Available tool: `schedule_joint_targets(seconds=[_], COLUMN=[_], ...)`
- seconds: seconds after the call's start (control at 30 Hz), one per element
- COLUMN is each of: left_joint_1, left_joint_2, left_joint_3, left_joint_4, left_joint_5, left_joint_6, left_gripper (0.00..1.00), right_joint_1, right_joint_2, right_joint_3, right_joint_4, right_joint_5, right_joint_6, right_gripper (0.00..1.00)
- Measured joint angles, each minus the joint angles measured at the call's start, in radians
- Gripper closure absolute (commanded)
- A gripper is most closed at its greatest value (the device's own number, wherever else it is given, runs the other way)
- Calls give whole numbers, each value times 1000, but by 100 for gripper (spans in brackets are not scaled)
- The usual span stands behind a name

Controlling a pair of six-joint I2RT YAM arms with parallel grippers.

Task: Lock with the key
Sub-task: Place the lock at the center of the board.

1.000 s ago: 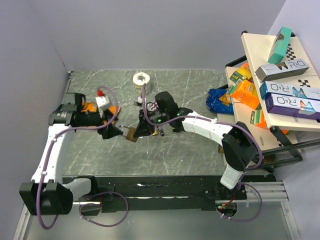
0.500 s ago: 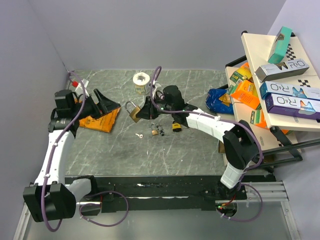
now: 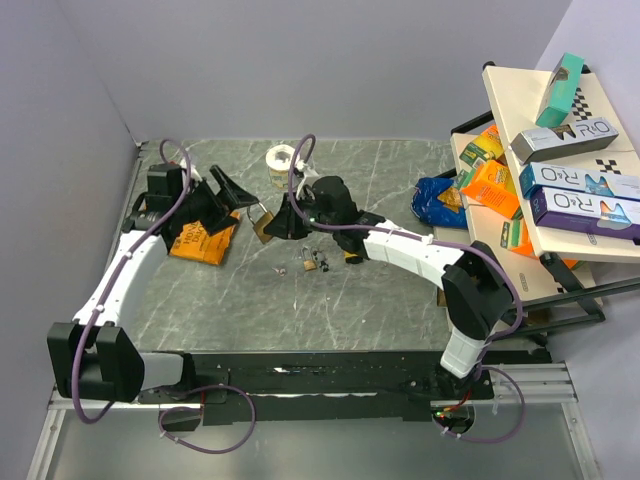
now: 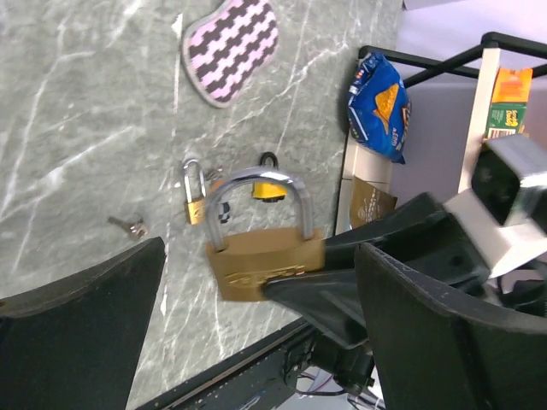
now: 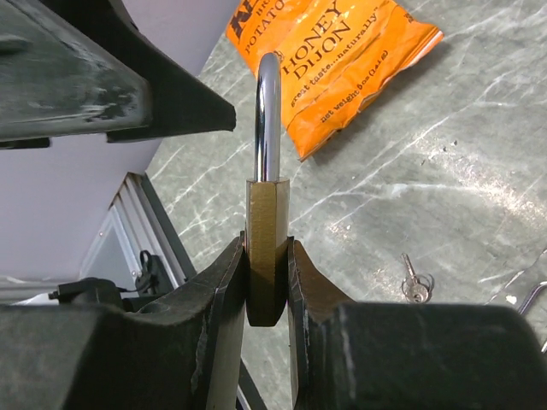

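Table (image 3: 400,290): work surface. Left gripper (image 3: 238,203): jaws wide, empty, facing the lock. Right gripper (image 5: 267,282): clamped on the brass padlock (image 5: 267,224) body, shackle upward, held aloft, apparently to present it. Loose key (image 5: 414,286): lying on the table beneath, unclaimed.

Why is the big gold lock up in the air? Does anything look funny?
The big gold lock is pinched in the right pincer, off the table. What looks odd: the key lies loose on the table, and the left pincer is wide open with nothing in it.
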Motion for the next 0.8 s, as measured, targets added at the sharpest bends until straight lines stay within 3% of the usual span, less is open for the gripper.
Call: schedule_joint_targets(seconds=[0.5,0.8], left_joint_1=[-107,-114], left_joint_2=[51,76], left_joint_3=[23,3], left_joint_4=[-26,-32], left_joint_5=[-53,-75], left_joint_6=[-27,-52], left_gripper=[4,1], right_joint_1=[18,18], right_joint_2=[42,49], right_joint_3=[39,46], right_joint_4=[-17,-27], right_joint_5=[39,43], right_joint_6=[10,22], right_gripper=[100,100])
